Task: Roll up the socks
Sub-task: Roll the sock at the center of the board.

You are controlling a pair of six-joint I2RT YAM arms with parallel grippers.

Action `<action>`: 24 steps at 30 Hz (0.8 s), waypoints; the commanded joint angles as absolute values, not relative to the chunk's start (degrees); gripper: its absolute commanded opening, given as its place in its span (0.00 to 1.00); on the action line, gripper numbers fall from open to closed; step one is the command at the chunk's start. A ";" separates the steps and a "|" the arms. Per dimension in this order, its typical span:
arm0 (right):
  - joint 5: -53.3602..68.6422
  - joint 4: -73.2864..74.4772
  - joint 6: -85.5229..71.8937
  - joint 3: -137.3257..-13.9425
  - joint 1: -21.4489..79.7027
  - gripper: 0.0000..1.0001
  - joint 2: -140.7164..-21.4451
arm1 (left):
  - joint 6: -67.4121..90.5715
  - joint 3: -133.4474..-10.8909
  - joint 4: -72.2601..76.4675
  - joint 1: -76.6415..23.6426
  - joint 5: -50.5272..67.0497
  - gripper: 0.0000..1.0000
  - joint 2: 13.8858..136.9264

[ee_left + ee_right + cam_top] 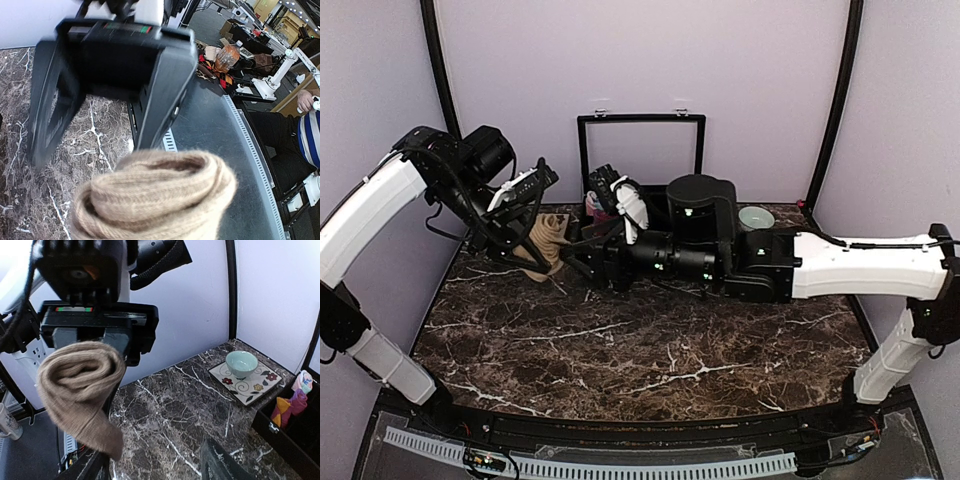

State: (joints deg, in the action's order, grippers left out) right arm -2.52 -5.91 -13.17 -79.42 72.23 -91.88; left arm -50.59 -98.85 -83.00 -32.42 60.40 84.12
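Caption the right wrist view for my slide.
Left gripper holds the rolled tan sock above the marble table, bowl on patterned tile behind.

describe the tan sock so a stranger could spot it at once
Start at the dark marble table, then go to its far left side, where the white left arm reaches in. Hanging from its tip is the rolled tan-brown knitted sock: a plain ribbed bundle with a loose tail, unlike the orange and purple socks in the black box.
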 commanded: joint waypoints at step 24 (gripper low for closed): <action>14.26 0.04 -5.52 -93.46 68.86 0.42 -96.68 | -50.25 -99.09 -83.85 -32.78 63.83 0.02 85.50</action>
